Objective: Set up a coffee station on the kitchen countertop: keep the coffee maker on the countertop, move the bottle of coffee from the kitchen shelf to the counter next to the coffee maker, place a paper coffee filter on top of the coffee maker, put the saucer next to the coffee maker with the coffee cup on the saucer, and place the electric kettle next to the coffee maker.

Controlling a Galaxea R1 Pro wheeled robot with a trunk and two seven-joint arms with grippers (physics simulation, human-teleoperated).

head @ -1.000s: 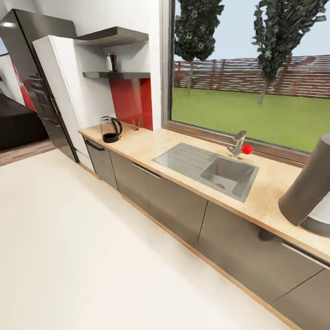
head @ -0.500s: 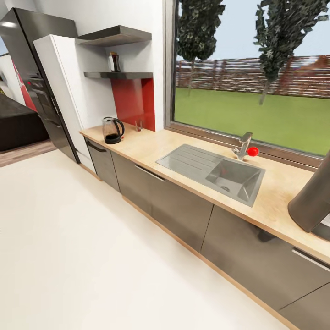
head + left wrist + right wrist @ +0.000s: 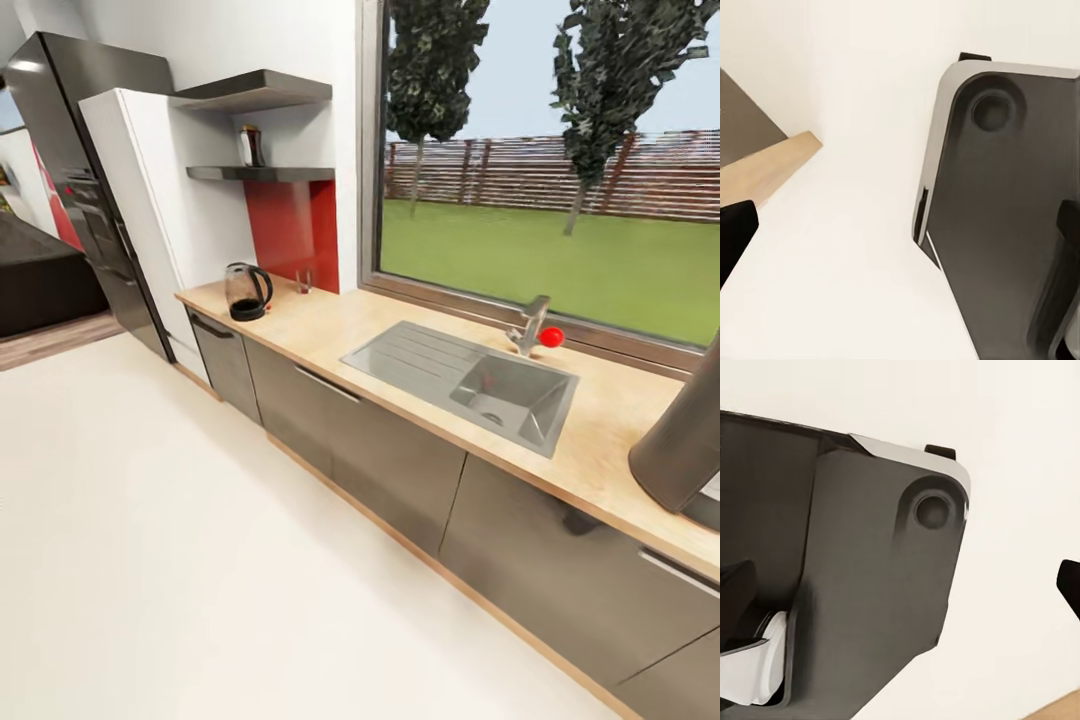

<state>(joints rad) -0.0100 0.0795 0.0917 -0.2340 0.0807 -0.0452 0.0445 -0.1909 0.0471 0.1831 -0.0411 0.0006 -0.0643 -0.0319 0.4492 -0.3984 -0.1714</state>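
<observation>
Facing the surface (image 3: 330,325) from across the floor: electric kettle (image 3: 245,292) stands at its far left end, bottle of coffee (image 3: 251,146) above it on the kitchen shelf (image 3: 262,173), coffee maker (image 3: 690,440) at the right edge. Sink (image 3: 470,380) sits between kettle and coffee maker. Pincer state cannot be told for either arm; all items lie well apart from both pincers.

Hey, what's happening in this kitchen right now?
Nothing is being handled at the moment; the robot faces the kitchen countertop from across the floor. The electric kettle stands at the counter's far end near the red backsplash, and the bottle of coffee sits up on the kitchen shelf. The coffee maker stands on the counter at the right edge of the head view. The sink is between them.
</observation>
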